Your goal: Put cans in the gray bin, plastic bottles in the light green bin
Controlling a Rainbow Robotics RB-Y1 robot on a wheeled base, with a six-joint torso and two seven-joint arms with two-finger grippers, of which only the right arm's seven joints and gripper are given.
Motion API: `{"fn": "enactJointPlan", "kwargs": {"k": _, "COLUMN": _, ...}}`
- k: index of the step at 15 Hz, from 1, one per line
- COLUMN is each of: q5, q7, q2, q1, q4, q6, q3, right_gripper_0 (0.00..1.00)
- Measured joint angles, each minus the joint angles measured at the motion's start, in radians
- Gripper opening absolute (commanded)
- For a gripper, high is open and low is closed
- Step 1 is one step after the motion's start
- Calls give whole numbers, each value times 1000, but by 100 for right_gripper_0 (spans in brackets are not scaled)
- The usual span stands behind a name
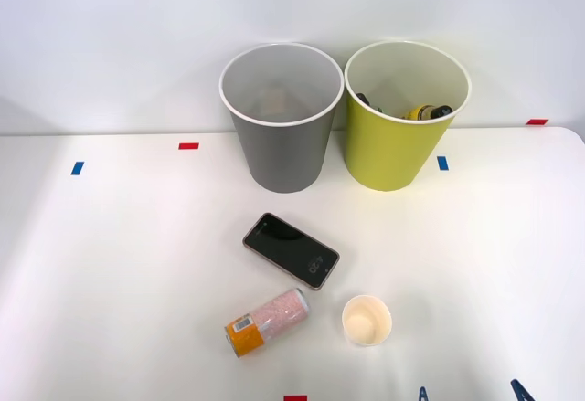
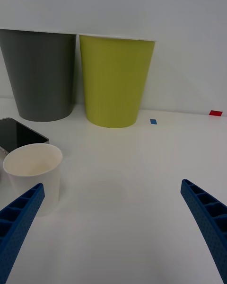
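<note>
The slim pink speckled can with an orange end (image 1: 266,321) lay on its side on the white table (image 1: 110,264), in front of a black smartphone (image 1: 291,250) and to the left of a cream paper cup (image 1: 366,320). Behind stood the round gray bin (image 1: 281,150) and the lime-green bin (image 1: 393,150), which held what looked like a yellow-labelled bottle (image 1: 421,112). The right gripper (image 2: 113,217) hovered low near the cup, blue ribbed fingers (image 2: 208,215) spread wide and holding nothing.
</note>
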Motion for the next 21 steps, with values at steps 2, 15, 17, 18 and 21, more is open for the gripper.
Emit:
{"fn": "enactJointPlan", "kwargs": {"k": 2, "q5": 0, "q7": 0, "q2": 0, "q1": 0, "q4": 0, "q6": 0, "q3": 0, "right_gripper_0": 100}}
{"fn": "enactJointPlan", "kwargs": {"k": 15, "q5": 0, "q7": 0, "q2": 0, "q1": 0, "q4": 0, "q6": 0, "q3": 0, "right_gripper_0": 100}}
{"fn": "enactJointPlan", "kwargs": {"k": 17, "q5": 0, "q7": 0, "q2": 0, "q1": 0, "q4": 0, "q6": 0, "q3": 0, "right_gripper_0": 100}}
{"fn": "enactJointPlan", "kwargs": {"k": 18, "q5": 0, "q7": 0, "q2": 0, "q1": 0, "q4": 0, "q6": 0, "q3": 0, "right_gripper_0": 100}}
{"fn": "enactJointPlan", "kwargs": {"k": 21, "q5": 0, "q7": 0, "q2": 0, "q1": 0, "q4": 0, "q6": 0, "q3": 0, "right_gripper_0": 100}}
